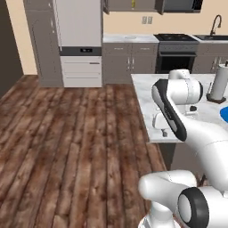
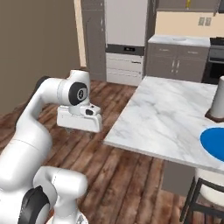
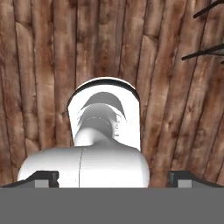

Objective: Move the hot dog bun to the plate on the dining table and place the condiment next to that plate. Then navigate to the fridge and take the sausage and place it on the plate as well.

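Blue plate (image 2: 214, 142) cut off at frame edge; gripper (image 3: 113, 177) spread, empty.

Blue plate (image 2: 214, 144) cut off by right frame edge; paper towel roll (image 2: 218, 103) partly cropped too.

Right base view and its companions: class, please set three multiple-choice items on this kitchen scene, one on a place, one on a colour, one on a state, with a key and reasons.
1. Where does the paper towel roll stand?
A. on the marble table
B. on the wooden floor
C. on the stove

2. What colour is the plate at the table's edge?
A. red
B. blue
C. green

3. How is the pincer?
A. shut on a bun
B. shut on a bottle
C. open, holding nothing

Key: 1 A, its dark base sits on the marble top; 2 B, a blue disc shows in both base views; 3 C, the hand view shows the tips far apart with only the robot's own white body between them.
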